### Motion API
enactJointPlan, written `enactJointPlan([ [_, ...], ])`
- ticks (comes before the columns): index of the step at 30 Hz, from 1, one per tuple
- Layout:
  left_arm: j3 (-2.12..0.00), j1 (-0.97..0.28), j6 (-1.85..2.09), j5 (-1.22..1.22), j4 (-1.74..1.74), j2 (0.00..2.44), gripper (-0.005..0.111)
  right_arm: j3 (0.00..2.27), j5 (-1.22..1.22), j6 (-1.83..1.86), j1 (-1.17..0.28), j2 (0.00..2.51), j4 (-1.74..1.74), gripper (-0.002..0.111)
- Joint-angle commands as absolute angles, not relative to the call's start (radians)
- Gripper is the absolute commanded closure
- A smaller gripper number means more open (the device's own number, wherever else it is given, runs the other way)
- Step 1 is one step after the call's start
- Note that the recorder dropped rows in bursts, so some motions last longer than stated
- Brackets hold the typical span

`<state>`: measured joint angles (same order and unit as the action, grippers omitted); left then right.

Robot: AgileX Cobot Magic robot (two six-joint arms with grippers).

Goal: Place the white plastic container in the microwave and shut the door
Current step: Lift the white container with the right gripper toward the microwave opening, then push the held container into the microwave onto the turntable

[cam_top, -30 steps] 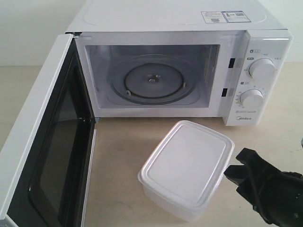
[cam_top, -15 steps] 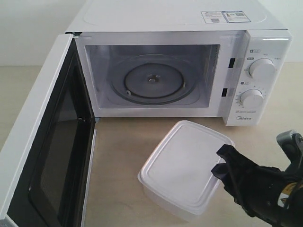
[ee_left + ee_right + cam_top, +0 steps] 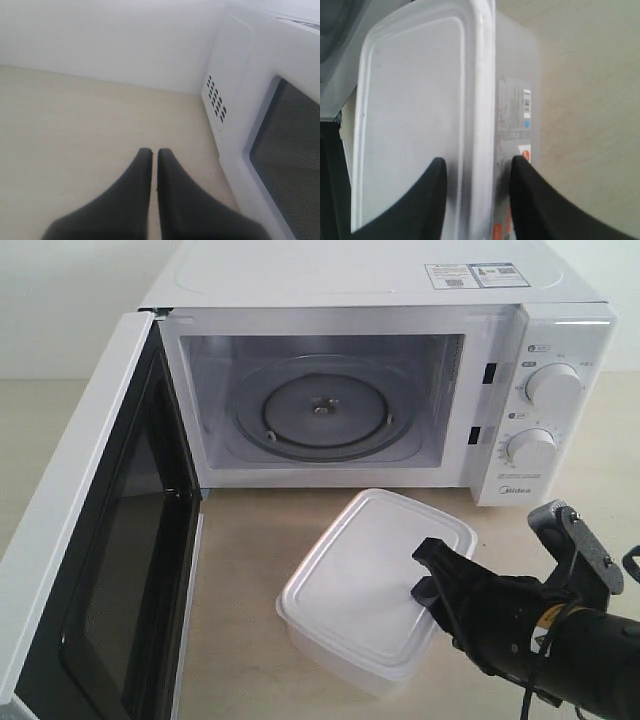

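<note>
The right hand straddles the near edge of the container, 1 finger over the lid, the other against the side wall by the orange-red label. Whether the hand has clamped yet cannot be told. The container sits on the desk, and just beyond it from the hand the microwave stands open, its turntable bare. The door is swung wide. The left hand is clenched on nothing, with the door's outer face beside it. The step looks like the pick-up, with loading and closing still to do. Next, a firm pinch on the rim seems needed, then a level lift forward onto the turntable.
</note>
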<state>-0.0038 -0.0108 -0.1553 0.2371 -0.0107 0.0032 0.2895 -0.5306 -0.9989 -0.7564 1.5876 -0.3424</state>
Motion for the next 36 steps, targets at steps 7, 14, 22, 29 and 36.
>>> enactJointPlan([
  [7, 0.0, -0.01, -0.163, 0.234, -0.015, 0.0, 0.102, 0.29, -0.493, -0.985, -0.748, 1.587, -0.29, 0.108],
  [14, 0.0, -0.01, -0.163, 0.234, -0.015, 0.0, 0.102, 0.29, -0.504, -1.011, -0.748, 1.477, -0.256, 0.108],
  [22, 0.0, -0.01, -0.163, 0.234, -0.015, 0.0, 0.102, 0.29, -0.49, -1.011, -0.748, 1.347, -0.232, 0.108],
  [29, 0.0, -0.01, -0.163, 0.234, -0.015, 0.0, 0.102, 0.29, -0.492, -1.018, -0.756, 1.26, -0.223, 0.108],
  [36, 0.0, -0.01, -0.163, 0.234, -0.015, 0.0, 0.102, 0.29, -0.503, -1.03, -0.779, 1.218, -0.212, 0.108],
])
